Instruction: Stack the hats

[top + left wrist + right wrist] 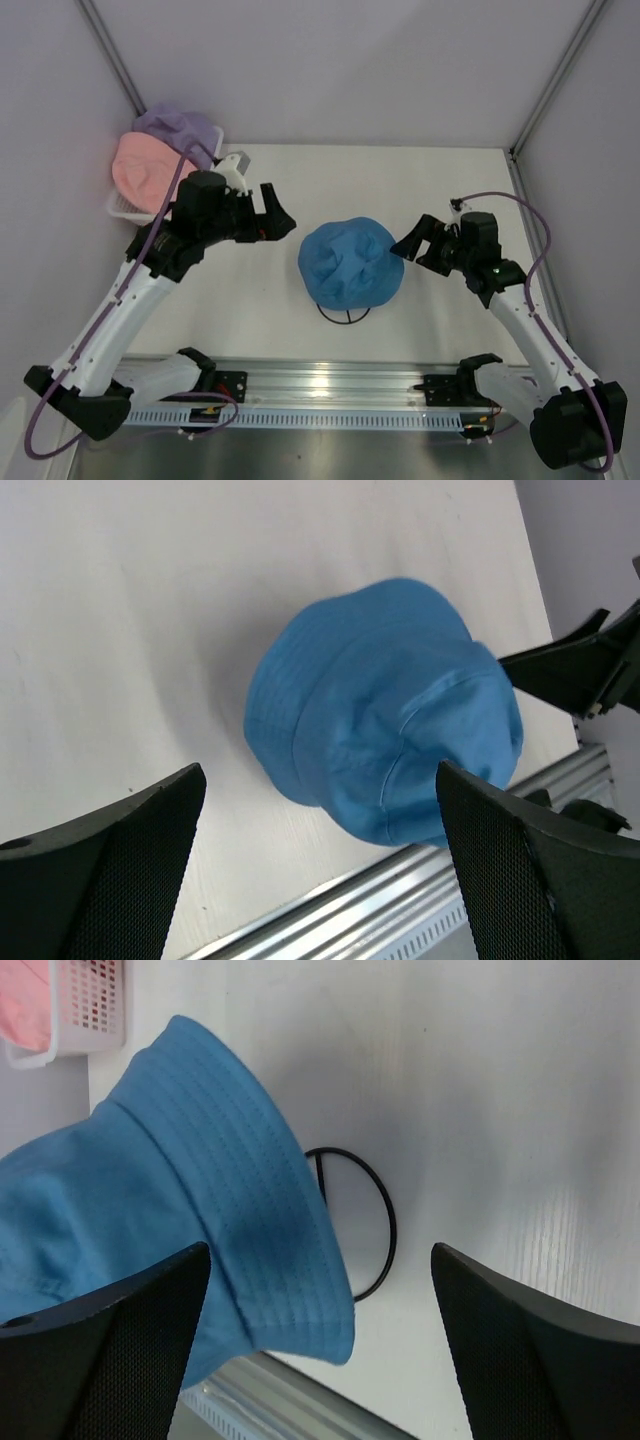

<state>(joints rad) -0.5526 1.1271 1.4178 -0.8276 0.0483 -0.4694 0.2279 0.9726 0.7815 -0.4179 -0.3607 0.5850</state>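
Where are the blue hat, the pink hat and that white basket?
blue hat (350, 262), top view, crown.
pink hat (145, 170), top view, crown.
white basket (90, 1010), right wrist view, mesh wall.

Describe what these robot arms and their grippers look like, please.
The left arm and right arm have white links, black joints and a purple cable looping alongside. The left gripper and right gripper each carry two black wedge-shaped fingers with mesh-textured pads.

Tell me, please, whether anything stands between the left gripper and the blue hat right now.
Nothing visible does. The left gripper, jaws open, faces the blue hat across a stretch of table with nothing on it. The hat sits on the black wire stand, and the open right gripper is at its opposite side.
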